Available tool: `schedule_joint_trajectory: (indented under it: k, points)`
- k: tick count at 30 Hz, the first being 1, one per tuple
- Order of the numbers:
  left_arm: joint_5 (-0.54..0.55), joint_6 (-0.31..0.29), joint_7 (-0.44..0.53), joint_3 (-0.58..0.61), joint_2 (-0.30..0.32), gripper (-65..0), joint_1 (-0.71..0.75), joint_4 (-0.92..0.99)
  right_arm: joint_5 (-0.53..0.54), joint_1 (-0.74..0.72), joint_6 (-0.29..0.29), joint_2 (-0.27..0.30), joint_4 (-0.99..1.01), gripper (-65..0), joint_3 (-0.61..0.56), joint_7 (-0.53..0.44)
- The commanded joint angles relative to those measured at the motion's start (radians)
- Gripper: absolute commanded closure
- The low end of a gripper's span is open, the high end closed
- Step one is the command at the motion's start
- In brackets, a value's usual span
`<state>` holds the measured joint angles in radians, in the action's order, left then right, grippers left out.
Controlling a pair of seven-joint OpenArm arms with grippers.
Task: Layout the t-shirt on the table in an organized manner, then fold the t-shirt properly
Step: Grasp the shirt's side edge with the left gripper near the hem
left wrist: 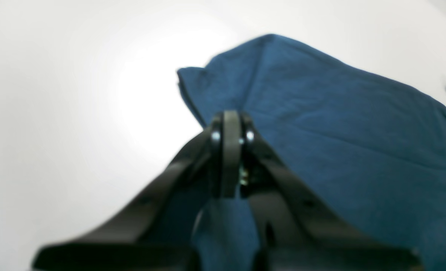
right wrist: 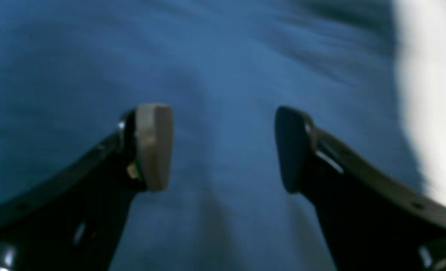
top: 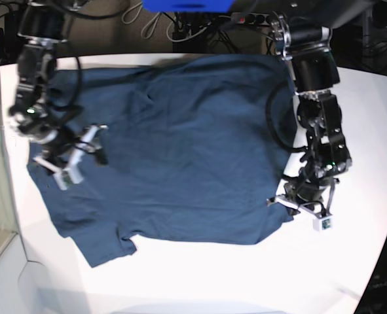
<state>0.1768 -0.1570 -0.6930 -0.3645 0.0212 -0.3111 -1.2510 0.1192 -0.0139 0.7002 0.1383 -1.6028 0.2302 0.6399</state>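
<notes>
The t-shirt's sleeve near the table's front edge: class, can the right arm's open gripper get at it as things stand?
Probably yes: the right gripper hovers open over the t-shirt, and only flat cloth lies between it and the sleeve.

Bright, even light falls from overhead. In my left wrist view the white desk blows out into a strong glare patch just left of centre, fading to grey at the corners. That whole view is soft; my left tool, pressed shut, and the shirt both lack crisp edges. My right wrist view is blurrier still, streaked at the top, with my right tool, spread wide, throwing soft shadows on the cloth below. The base view is sharper, though the far background is dim and the desk edge bows.
</notes>
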Motion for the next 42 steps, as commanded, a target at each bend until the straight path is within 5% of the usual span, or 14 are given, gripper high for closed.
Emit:
schedule_joint_trajectory:
  k: [1,8,20,39,42]
  points:
    - [0.005,-0.003,0.022,0.005,0.001,0.0,-0.058,0.026,-0.005,-0.019,-0.002,0.001,0.017,-42.5,-0.007,-0.022]
    - [0.008,-0.003,0.042,0.005,0.032,0.0,-0.19,0.282,-0.125,-0.068,-0.002,-0.049,0.203,-39.1,-0.051,-0.075]
    - [0.007,-0.002,0.204,0.005,0.047,0.0,-0.222,0.463,-0.134,0.099,-0.002,0.151,0.239,-36.9,-0.05,-0.199]
    - [0.008,-0.065,0.181,-0.003,-0.011,-0.1,-0.237,0.442,-0.134,0.113,-0.002,0.133,0.238,-36.9,-0.058,-0.193]
    - [0.008,-0.065,0.183,-0.003,-0.005,-4.3,-0.237,0.446,-0.134,0.113,-0.002,0.133,0.238,-36.9,-0.051,-0.191]
